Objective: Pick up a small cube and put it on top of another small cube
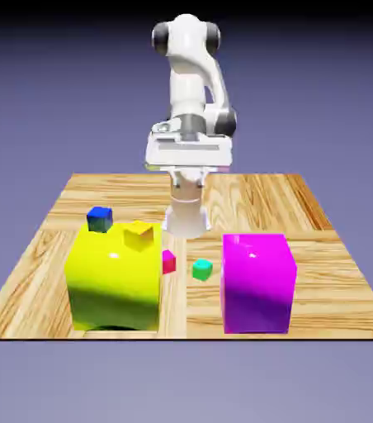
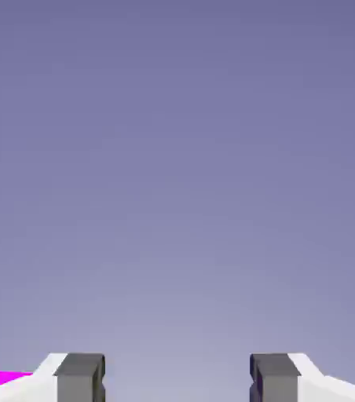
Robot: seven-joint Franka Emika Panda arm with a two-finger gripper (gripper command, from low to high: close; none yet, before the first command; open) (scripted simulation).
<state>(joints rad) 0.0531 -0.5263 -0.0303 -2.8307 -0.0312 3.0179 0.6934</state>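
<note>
The tiny teal-green cube (image 1: 202, 268) lies on the wooden table (image 1: 338, 281), in the gap between the big yellow block (image 1: 114, 285) and the big magenta block (image 1: 258, 282). Just to its left in the exterior view is a tiny magenta-pink cube (image 1: 168, 261), against the yellow block's side. My gripper (image 1: 188, 161) hangs high above the table's far half, well behind and above the teal cube. In the hand view the gripper (image 2: 177, 381) is open, its grey fingertips (image 2: 80, 377) wide apart with only backdrop between them. The teal cube is out of the hand view.
A tiny blue cube (image 1: 100, 219) shows at the yellow block's far top corner. A small yellow cube (image 1: 139, 235) shows at that block's top. A magenta sliver (image 2: 0, 381) shows at the hand view's lower left edge.
</note>
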